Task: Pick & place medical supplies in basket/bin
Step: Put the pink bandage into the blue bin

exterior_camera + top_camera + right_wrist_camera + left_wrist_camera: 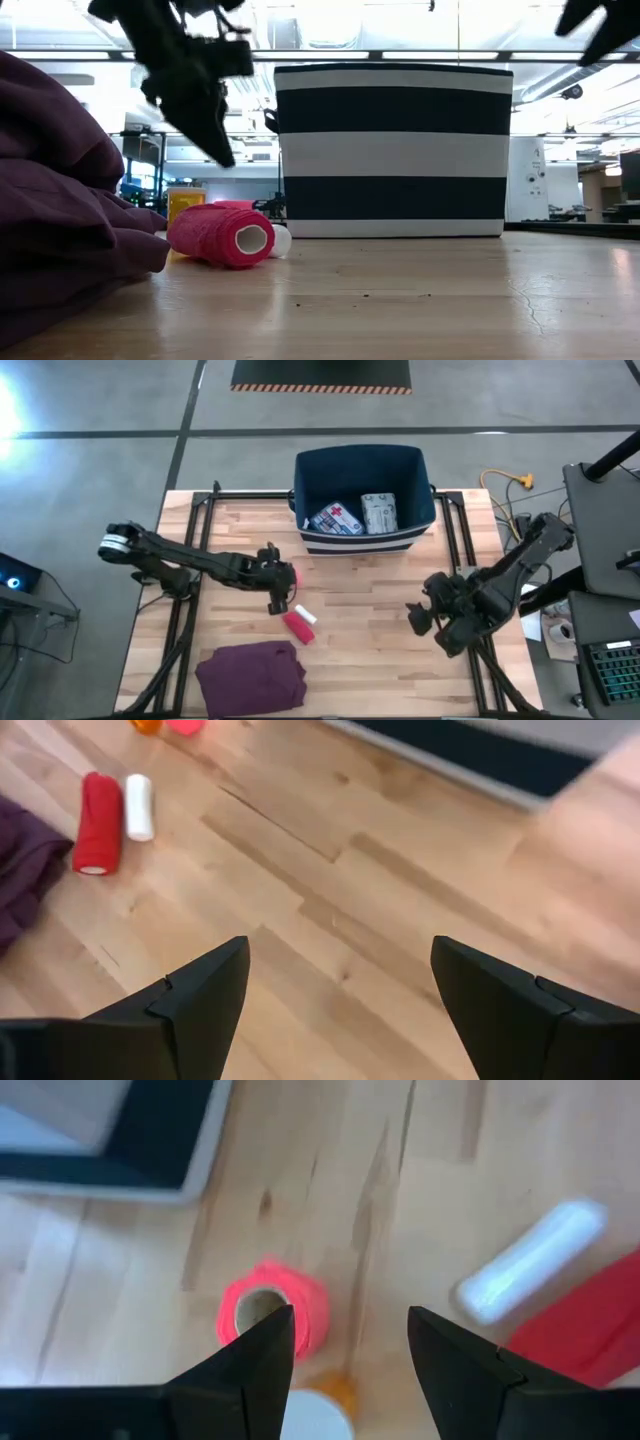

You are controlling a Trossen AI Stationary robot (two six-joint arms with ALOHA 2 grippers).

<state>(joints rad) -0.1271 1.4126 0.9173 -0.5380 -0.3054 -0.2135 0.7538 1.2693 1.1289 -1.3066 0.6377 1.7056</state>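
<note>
**Left gripper open over pink roll; bin holds two items**

Bin [362, 470]: navy fabric with white stripes, at 12 o'clock on the table [380, 640], against the far edge. Inside, seen from above: blue first-aid pouch [336, 518] with red cross, lying just beside the grey-white printed packet [379, 513] at its 3 o'clock.

Left gripper [277, 592]: arm reaches in from 9 o'clock, gripper near table centre, at about 7 o'clock from the bin. Fingers spread apart, nothing between them. The left wrist view shows the pink tape roll [273, 1312] on the wood just beyond the fingertips, hollow core facing up, and not gripped. An orange bottle [328, 1388] with a white cap stands right by that roll.

Red tape roll [297, 627] lies on its side at 5 o'clock from the left gripper, with a small white roll [304, 614] touching its flank. In the low view the red roll's open core faces the camera.

Folded maroon cloth [251, 676]: near table edge, 7 o'clock from the red roll, close but apart.

Right gripper [420, 616]: at 4 o'clock on the table, well apart from the supplies, raised, fingers wide and empty.
</note>
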